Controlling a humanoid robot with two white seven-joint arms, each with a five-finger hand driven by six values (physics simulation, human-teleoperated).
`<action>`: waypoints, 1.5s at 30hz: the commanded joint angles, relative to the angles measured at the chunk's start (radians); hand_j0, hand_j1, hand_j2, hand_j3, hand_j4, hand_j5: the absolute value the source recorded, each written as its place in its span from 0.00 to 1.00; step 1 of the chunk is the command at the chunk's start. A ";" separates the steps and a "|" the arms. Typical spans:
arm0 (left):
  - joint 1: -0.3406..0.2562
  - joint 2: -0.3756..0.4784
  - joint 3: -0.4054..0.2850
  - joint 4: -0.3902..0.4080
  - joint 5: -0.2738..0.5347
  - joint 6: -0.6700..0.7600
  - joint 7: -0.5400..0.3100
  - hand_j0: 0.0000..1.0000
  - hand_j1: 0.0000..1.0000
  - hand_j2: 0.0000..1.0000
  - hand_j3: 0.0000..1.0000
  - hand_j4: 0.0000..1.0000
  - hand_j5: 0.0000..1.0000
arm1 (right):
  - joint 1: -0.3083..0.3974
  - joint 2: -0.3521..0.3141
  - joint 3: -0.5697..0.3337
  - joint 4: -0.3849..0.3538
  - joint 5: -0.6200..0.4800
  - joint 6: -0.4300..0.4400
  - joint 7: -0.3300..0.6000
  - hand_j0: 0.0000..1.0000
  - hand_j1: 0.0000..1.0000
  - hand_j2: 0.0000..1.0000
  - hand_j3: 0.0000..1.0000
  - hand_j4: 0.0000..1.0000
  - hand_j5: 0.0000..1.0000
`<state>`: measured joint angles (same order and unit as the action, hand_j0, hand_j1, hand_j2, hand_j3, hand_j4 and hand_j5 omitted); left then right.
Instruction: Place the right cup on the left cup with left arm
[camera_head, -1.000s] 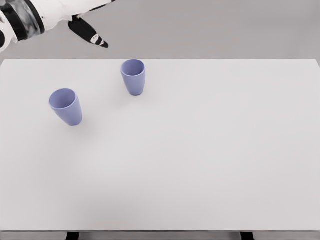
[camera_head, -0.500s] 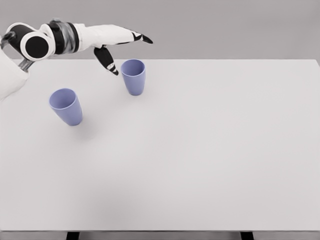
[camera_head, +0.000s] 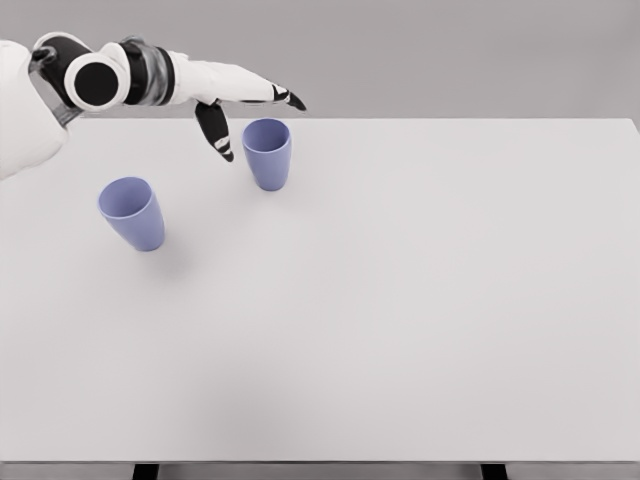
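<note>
Because the job is to lift the right cup (camera_head: 267, 153) and set it on the left cup (camera_head: 132, 212), I am bringing my left hand (camera_head: 232, 103) in over the counter's far edge, toward its far left corner, with the arm entering from the left side of the view. My fingers (camera_head: 286, 97) are reaching out long and spread, passing behind the right cup's rim, while the thumb is hanging down on the cup's left flank; they are apart and closing on nothing yet, and a small gap is showing between the thumb tip and the cup wall. I am holding the hand this way, I judge, so the cup can sit between thumb and fingers for a side grasp that leaves its open mouth and base free.

Both purple cups are standing upright, mouths up, on the white counter (camera_head: 400, 320). The right cup is sitting close to the far edge, left of the middle; the left cup is standing nearer to me and closer to the left edge, well apart from the other. That spacing is leaving me room to carry one over without knocking its partner.

My right arm is not showing anywhere.
</note>
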<state>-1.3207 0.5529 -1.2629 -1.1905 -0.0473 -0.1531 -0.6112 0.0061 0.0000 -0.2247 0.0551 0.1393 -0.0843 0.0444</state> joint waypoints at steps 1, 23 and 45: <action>-0.002 -0.016 -0.029 0.032 0.003 0.001 0.000 1.00 1.00 1.00 1.00 1.00 1.00 | 0.000 0.000 0.001 0.000 0.000 0.000 0.000 1.00 1.00 1.00 1.00 1.00 1.00; -0.018 -0.162 -0.059 0.246 -0.016 0.001 0.000 1.00 1.00 1.00 1.00 1.00 1.00 | 0.000 0.000 -0.001 0.000 0.000 0.000 0.000 1.00 1.00 1.00 1.00 1.00 1.00; -0.034 -0.211 -0.093 0.339 -0.028 0.003 0.000 1.00 1.00 1.00 1.00 1.00 1.00 | 0.000 0.000 -0.001 0.000 0.000 0.000 0.000 1.00 1.00 1.00 1.00 1.00 1.00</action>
<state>-1.3545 0.3507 -1.3579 -0.8701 -0.0711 -0.1509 -0.6112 0.0061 0.0000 -0.2246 0.0552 0.1393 -0.0843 0.0444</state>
